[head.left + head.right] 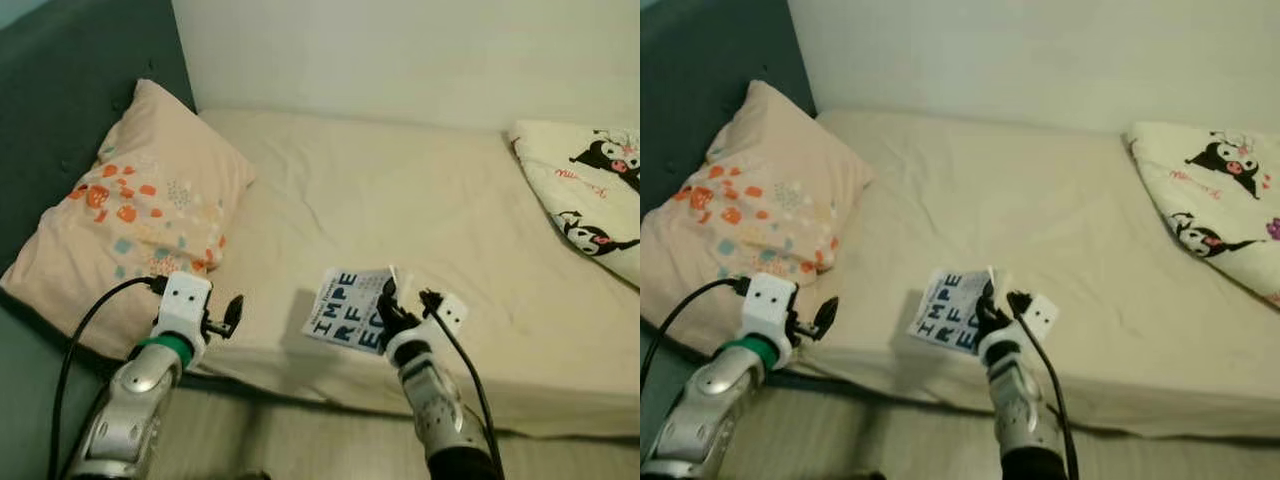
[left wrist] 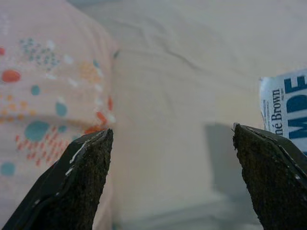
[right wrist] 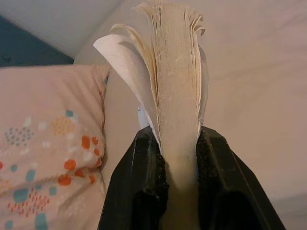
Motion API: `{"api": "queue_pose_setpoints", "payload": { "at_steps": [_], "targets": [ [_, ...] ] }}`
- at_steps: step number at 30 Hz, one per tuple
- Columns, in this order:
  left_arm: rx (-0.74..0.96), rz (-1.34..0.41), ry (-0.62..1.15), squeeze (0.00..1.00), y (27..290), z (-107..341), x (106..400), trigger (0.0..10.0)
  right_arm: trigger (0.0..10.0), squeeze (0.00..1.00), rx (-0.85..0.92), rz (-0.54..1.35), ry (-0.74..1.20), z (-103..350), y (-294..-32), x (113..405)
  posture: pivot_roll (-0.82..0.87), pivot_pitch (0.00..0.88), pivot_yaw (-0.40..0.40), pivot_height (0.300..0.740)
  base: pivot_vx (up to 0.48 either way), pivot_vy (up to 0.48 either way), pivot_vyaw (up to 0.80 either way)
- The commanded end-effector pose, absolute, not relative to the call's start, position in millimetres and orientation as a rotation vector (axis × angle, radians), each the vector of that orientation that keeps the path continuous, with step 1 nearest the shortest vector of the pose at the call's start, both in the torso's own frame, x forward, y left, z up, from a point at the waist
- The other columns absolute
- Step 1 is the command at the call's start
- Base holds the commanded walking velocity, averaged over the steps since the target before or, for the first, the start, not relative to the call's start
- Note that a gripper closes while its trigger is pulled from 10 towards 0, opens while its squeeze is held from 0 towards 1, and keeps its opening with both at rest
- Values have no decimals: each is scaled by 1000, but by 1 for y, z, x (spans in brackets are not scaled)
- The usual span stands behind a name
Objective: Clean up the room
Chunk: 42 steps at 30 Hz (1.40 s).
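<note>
A white paperback book (image 1: 347,308) with large blue letters hangs just over the front edge of the cream bed (image 1: 420,190). My right gripper (image 1: 391,312) is shut on its right edge; in the right wrist view the book's fanned pages (image 3: 175,96) stand clamped between the two black fingers (image 3: 132,191). My left gripper (image 1: 232,316) hovers open at the bed's front edge, beside the pillow (image 1: 140,210). Its wide-apart fingertips (image 2: 84,179) frame bare sheet, with the book (image 2: 285,108) off to one side.
A peach pillow with orange and teal dots leans against the dark green headboard (image 1: 70,90) at the left. A white blanket with black cartoon figures (image 1: 590,190) lies at the bed's right. A pale wall (image 1: 400,50) runs behind.
</note>
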State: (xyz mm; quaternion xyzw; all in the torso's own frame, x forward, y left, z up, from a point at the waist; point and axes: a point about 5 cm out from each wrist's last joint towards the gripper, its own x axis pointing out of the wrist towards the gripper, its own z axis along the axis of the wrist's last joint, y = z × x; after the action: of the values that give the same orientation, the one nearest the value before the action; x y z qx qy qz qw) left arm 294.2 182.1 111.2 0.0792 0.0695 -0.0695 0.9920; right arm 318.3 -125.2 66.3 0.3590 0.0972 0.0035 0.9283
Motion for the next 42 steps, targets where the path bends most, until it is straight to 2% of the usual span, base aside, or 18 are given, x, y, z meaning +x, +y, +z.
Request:
{"api": "queue_pose_setpoints", "payload": {
  "at_steps": [1,4,12,30,42],
  "targets": [
    [148,-149,161,0,181,106,290,10000,10000,0,706,19,199,66,-124,318,189,68,20,697,379,0,800],
    [147,-147,161,0,181,106,290,10000,10000,0,723,40,203,67,-119,318,189,66,19,697,379,0,800],
    [140,-146,155,0,180,106,288,10000,10000,0,714,56,213,65,-118,317,190,61,17,697,343,0,0],
    [159,-152,179,0,184,100,282,10000,10000,0,738,115,331,53,-104,319,199,51,25,697,0,0,0],
    [170,-162,187,0,185,100,280,10000,10000,0,749,176,351,55,-91,321,209,69,32,647,0,0,0]
  ]
}}
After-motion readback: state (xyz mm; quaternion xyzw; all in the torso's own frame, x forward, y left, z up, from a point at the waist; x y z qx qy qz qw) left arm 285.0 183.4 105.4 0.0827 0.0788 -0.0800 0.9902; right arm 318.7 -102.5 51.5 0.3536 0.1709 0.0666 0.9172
